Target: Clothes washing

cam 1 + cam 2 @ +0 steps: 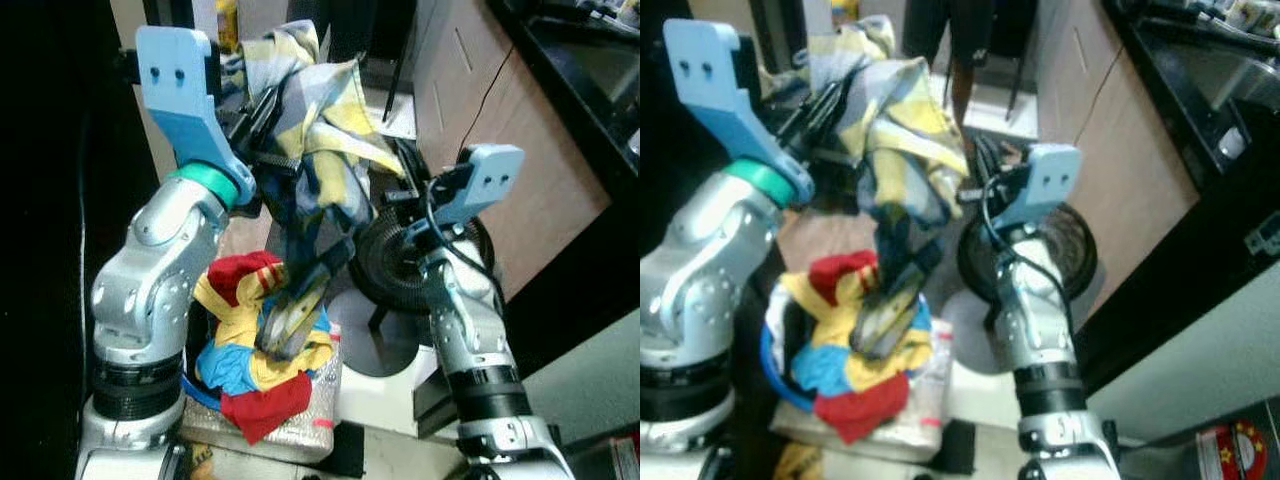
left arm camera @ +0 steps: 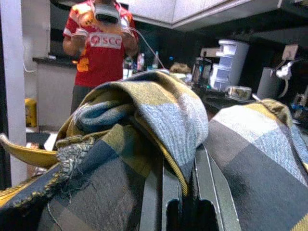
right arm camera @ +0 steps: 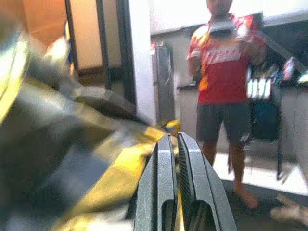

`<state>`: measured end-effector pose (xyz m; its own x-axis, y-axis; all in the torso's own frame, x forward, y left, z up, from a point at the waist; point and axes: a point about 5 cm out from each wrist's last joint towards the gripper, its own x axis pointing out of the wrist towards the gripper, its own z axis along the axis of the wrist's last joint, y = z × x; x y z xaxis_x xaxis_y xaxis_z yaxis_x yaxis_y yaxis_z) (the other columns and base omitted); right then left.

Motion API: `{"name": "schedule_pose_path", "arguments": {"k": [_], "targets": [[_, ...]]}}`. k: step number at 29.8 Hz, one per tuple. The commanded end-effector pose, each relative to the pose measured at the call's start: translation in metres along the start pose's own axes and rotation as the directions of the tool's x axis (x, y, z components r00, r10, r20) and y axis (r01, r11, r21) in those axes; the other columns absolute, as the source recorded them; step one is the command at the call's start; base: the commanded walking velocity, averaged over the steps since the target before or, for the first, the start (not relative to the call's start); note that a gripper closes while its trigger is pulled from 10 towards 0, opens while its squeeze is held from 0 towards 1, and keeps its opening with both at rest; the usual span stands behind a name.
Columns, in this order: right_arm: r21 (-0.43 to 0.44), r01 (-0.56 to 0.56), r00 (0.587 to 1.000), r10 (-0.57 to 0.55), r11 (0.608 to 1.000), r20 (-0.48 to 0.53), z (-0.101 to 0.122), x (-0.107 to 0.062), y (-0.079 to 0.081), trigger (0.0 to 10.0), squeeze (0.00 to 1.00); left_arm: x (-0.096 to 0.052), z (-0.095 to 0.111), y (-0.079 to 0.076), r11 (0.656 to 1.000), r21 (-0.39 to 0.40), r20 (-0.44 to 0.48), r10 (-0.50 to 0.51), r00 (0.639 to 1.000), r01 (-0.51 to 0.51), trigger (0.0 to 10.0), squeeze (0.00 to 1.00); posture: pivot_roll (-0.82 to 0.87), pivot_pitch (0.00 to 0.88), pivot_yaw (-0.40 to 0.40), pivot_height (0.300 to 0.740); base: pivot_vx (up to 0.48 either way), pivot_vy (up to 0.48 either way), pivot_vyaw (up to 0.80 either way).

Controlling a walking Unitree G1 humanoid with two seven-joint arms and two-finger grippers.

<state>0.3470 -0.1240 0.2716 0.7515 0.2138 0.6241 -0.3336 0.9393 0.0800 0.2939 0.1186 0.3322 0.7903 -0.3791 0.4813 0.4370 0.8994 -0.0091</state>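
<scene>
Cloth in a woven check of yellow, grey-blue and dark navy [image 1: 315, 130] hangs raised in front of the robot, bunched at the top and trailing down in a soft fold toward the basket below. The left gripper [image 1: 258, 118] holds it at the upper edge; the left wrist view shows its black fingers [image 2: 163, 192] close together with the fabric draped over and pinched between them, a frayed hem [image 2: 72, 154] hanging loose beside. The right gripper [image 3: 175, 144] sits at the cloth's other side, its two flat black fingers pressed together with a yellow strip of the cloth just behind them; whether any fabric is caught between them cannot be told. Under the hanging end, a blue-rimmed basket [image 1: 775, 375] holds a crumpled heap of red, yellow and light-blue clothes [image 1: 250, 350]. Beside it stands a round black fan [image 1: 400, 265] with a wire grille on a pale disc base. Wood-toned cabinet fronts [image 1: 480, 110] run along the robot's right. Both wrist views show a person in a red shirt [image 2: 101, 48] and dark shorts standing farther off, holding a device up in both hands.
</scene>
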Motion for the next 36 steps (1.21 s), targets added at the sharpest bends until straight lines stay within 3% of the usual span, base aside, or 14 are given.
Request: {"name": "schedule_pose_path", "arguments": {"k": [1, 3, 8, 12, 20, 24, 36], "targets": [[-0.006, 0.031, 1.0, -0.031, 1.0, 0.003, 0.004, -0.007, -0.007, 10.0, 0.0, -0.01, 0.007, 0.0, 1.0, -0.014, 0.029, 0.005, 1.0, -0.005, 10.0, 0.0, 0.1, 0.0, -0.024, 0.731, 0.0, 0.0, 0.0], [-0.018, 0.042, 0.999, -0.042, 0.999, -0.004, 0.004, -0.012, -0.01, 10.0, 0.0, -0.018, 0.004, 0.001, 0.998, -0.051, 0.021, 0.037, 0.999, -0.036, 10.0, 0.0, 0.1, 0.0, -0.024, 0.731, 0.0, 0.0, 0.0], [-0.022, 0.042, 0.999, -0.042, 0.999, -0.006, 0.005, -0.013, -0.01, 10.0, 0.0, -0.02, 0.005, -0.001, 0.998, -0.048, 0.02, 0.03, 0.999, -0.029, 10.0, 0.0, 0.1, 0.0, -0.024, 0.731, 0.0, 0.0, 0.0], [-0.058, -0.001, 1.0, 0.0, 0.998, -0.009, 0.006, -0.012, -0.002, 10.0, 0.0, -0.023, -0.002, 0.003, 0.999, 0.03, -0.003, 0.017, 1.0, -0.017, 10.0, 0.0, 0.08, 0.0, -0.036, 0.731, 0.0, 0.0, 0.0], [-0.096, -0.033, 0.999, 0.029, 0.995, -0.036, 0.005, -0.01, -0.002, 10.0, 0.0, -0.021, -0.01, 0.008, 0.998, 0.051, -0.002, 0.046, 0.999, -0.046, 10.0, 0.0, 0.07, 0.0, -0.058, 0.731, 0.0, 0.0, 0.0], [-0.084, -0.002, 0.999, -0.002, 0.996, -0.048, 0.005, -0.009, -0.01, 10.0, 0.0, -0.017, -0.009, 0.005, 0.998, 0.049, 0.004, 0.036, 0.999, -0.036, 10.0, 0.0, 0.06, 0.0, -0.055, 0.731, 0.0, 0.0, -0.67], [-0.075, 0.026, 0.998, -0.03, 0.997, -0.048, 0.008, -0.012, -0.011, 10.0, 0.0, -0.015, -0.01, 0.008, 0.998, 0.047, -0.009, 0.046, 0.999, -0.046, 10.0, 0.0, 0.05, 0.0, -0.04, 0.731, 0.0, 0.0, -0.77]]}}
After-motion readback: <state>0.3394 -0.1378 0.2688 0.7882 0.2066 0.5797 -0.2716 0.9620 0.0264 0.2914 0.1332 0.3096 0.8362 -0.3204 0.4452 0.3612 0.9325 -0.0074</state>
